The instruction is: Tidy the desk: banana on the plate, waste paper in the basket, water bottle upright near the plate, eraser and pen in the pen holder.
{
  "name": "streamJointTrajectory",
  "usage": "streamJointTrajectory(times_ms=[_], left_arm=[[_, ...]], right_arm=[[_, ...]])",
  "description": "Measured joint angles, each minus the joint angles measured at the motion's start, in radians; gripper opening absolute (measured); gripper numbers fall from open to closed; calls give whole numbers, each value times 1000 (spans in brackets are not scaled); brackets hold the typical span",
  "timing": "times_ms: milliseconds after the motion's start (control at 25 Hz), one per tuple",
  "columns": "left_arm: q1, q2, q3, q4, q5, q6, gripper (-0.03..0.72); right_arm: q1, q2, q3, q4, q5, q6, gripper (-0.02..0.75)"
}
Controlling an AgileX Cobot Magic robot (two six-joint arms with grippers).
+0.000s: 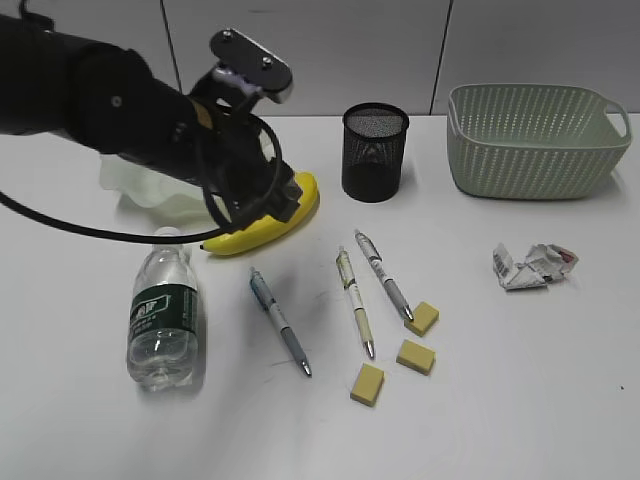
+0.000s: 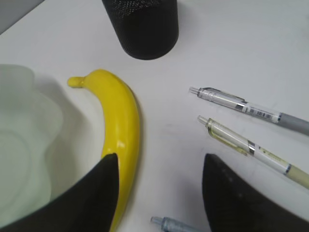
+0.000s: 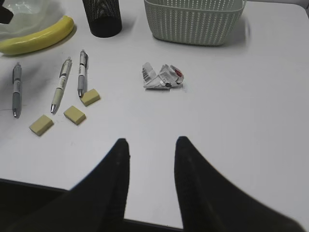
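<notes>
The yellow banana (image 1: 290,222) (image 2: 120,121) lies on the desk against the ruffled green plate (image 1: 135,188) (image 2: 24,145). My left gripper (image 1: 262,205) (image 2: 159,162) hovers open over it, one finger above the banana's near end and the other over bare desk. The water bottle (image 1: 163,315) lies on its side. Three pens (image 1: 355,303) and three yellow erasers (image 1: 415,356) lie at the middle. The black mesh pen holder (image 1: 374,152) stands behind them. Waste paper (image 1: 533,266) (image 3: 162,77) lies before the basket (image 1: 535,140). My right gripper (image 3: 150,142) is open and holds nothing.
The left arm's black body and cable (image 1: 100,110) hang over the plate and the desk's left back. The desk's front edge (image 3: 145,222) runs just under my right gripper.
</notes>
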State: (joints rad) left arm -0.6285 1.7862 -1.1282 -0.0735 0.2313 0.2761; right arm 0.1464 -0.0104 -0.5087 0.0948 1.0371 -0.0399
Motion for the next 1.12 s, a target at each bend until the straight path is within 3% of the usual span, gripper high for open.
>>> streamJointTrajectory(times_ms=[360,640,1120], left_arm=[[-35,229,-211,15,3,0,452],[-31,359,-337,119,33,-5,456],[50,374,-356,231,153,-86,456]], right_arm=[[0,0,0,0,0,0,267],[0,0,0,0,0,0,267],[0,0,0,0,0,0,267]])
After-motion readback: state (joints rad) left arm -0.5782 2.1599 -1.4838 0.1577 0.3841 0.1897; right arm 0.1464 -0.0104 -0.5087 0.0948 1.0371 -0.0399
